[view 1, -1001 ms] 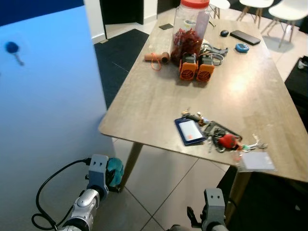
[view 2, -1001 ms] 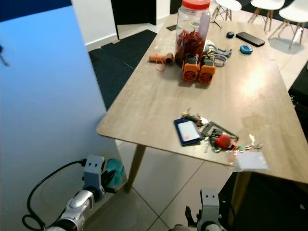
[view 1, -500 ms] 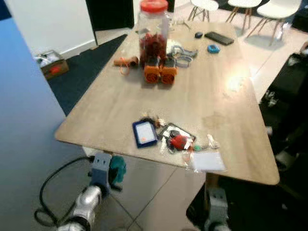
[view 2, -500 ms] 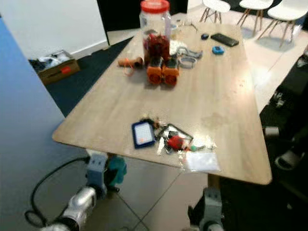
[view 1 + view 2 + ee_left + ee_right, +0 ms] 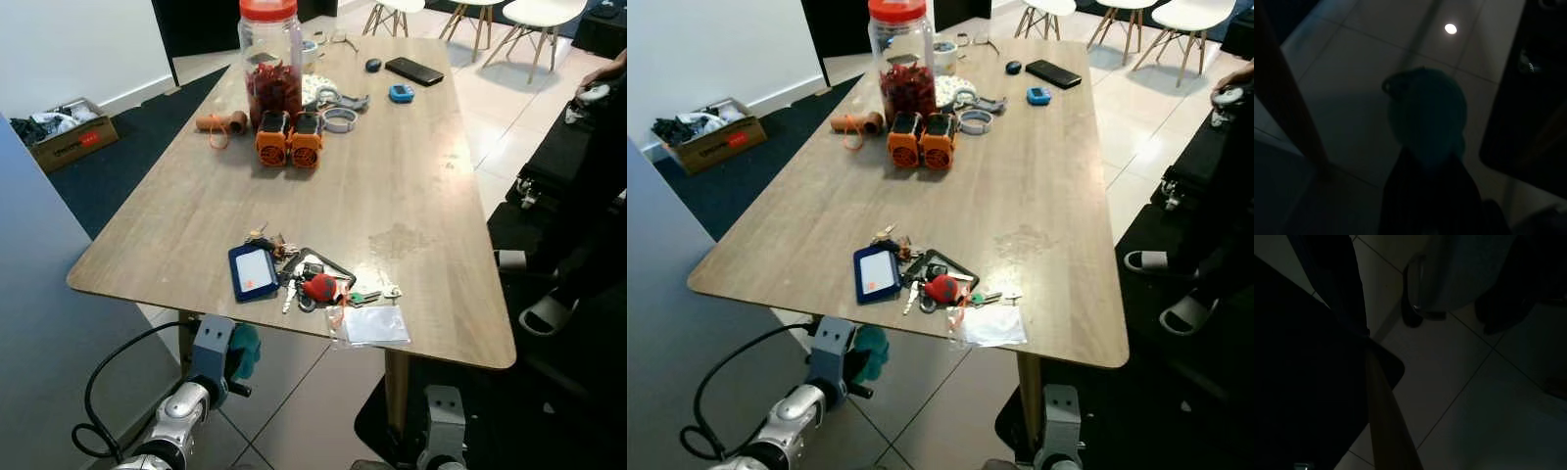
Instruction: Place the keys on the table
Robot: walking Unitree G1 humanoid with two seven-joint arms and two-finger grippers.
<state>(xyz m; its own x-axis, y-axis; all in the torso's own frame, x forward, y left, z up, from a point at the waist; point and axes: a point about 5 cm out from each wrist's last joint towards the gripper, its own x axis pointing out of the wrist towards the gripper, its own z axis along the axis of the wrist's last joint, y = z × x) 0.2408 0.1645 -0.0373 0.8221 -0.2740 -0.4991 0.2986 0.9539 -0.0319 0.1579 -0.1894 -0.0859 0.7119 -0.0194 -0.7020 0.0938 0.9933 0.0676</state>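
Note:
My left gripper (image 5: 239, 356) hangs low beside the table's near left leg, under the wooden table (image 5: 186, 225). It is shut on a rounded teal key fob (image 5: 1427, 115) with a small ring at its edge, above the floor tiles. On the table's front edge lies another bunch of keys with a red fob (image 5: 318, 287), next to a blue card holder (image 5: 253, 271) and a clear plastic pouch (image 5: 374, 324). My right arm (image 5: 444, 423) hangs idle near the other front leg.
A tall red-lidded jar (image 5: 269, 59), two orange devices (image 5: 289, 140), rings and a phone (image 5: 413, 70) occupy the table's far half. A grey-blue panel (image 5: 39, 323) stands on the left. A person's sandalled feet (image 5: 544, 313) are on the right. A cardboard box (image 5: 59, 132) sits far left.
The camera has swung, so the table now sits central and the blue panel has slid off to the left. Both arms keep their low pose, with the teal fob still held.

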